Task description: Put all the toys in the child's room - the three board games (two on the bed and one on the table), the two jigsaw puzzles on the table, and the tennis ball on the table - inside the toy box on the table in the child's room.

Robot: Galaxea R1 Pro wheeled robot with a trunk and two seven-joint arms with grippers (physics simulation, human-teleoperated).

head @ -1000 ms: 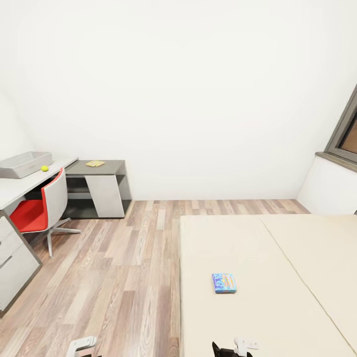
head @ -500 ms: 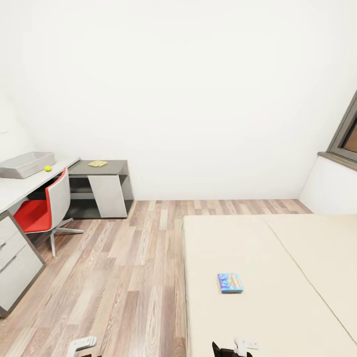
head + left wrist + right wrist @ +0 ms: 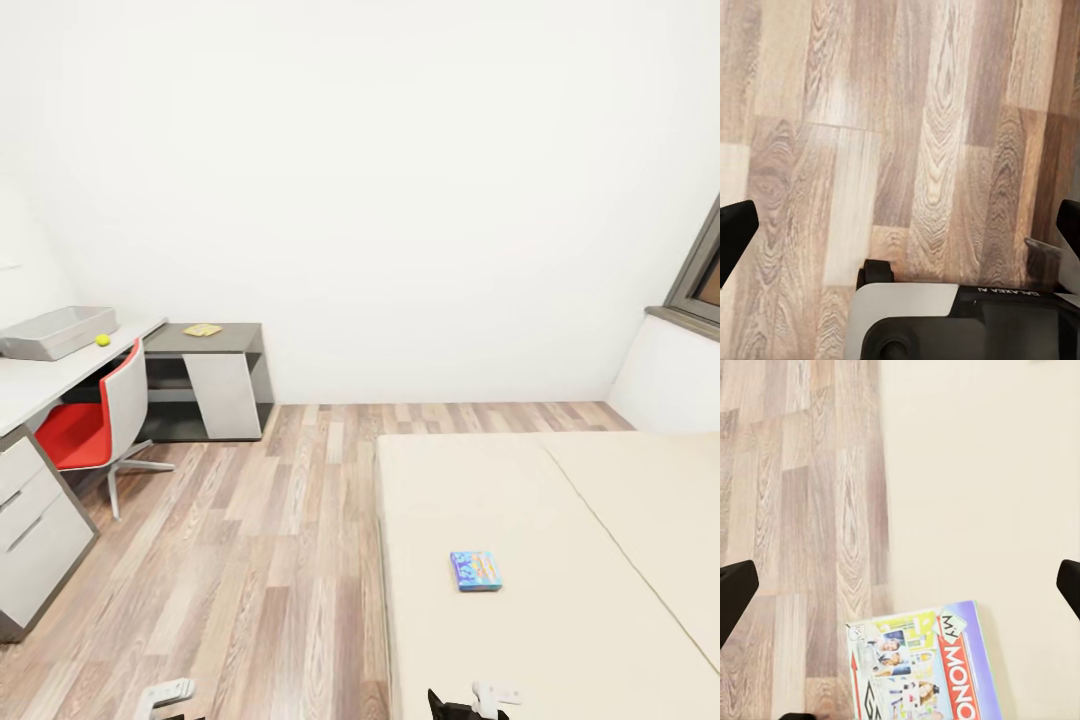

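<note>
Compared with one second ago, the entire head view has shifted: desk, chair and bed all sit further right in the picture, which indicates camera motion, not object motion. The small blue board game point(image 3: 476, 571) keeps its place on the mattress.

Left to right in the head view:

- Desk point(image 3: 40, 385): long pale top along the left wall, with drawers below its near end.
- Toy box point(image 3: 55, 332): light-grey tray standing on the desk toward its far end.
- Tennis ball point(image 3: 102, 340): on the desk top, just beside the toy box, near the desk's front edge.
- Red chair point(image 3: 95, 420): pushed in at the desk's front edge, on the wood-plank floor point(image 3: 250, 560).
- Lower dark grey cabinet point(image 3: 210, 385): joined to the desk's far end. A thin yellowish sheet point(image 3: 203, 330) lies flat on its top; its pattern is too small to read.
- Bed point(image 3: 560, 600): beige mattress with a seam across it. The small blue board game lies flat near the mattress's left edge.
- Window frame point(image 3: 700, 290): at the right edge.

Left wrist view: left pincer point(image 3: 900, 229) spread wide, nothing between its fingers, above bare floor planks.

Right wrist view: right pincer point(image 3: 900, 585) spread wide, pinching nothing. Below it a larger board game point(image 3: 922, 667), printed "MONOPOLY", lies flat at the mattress edge, next to the floor.
</note>
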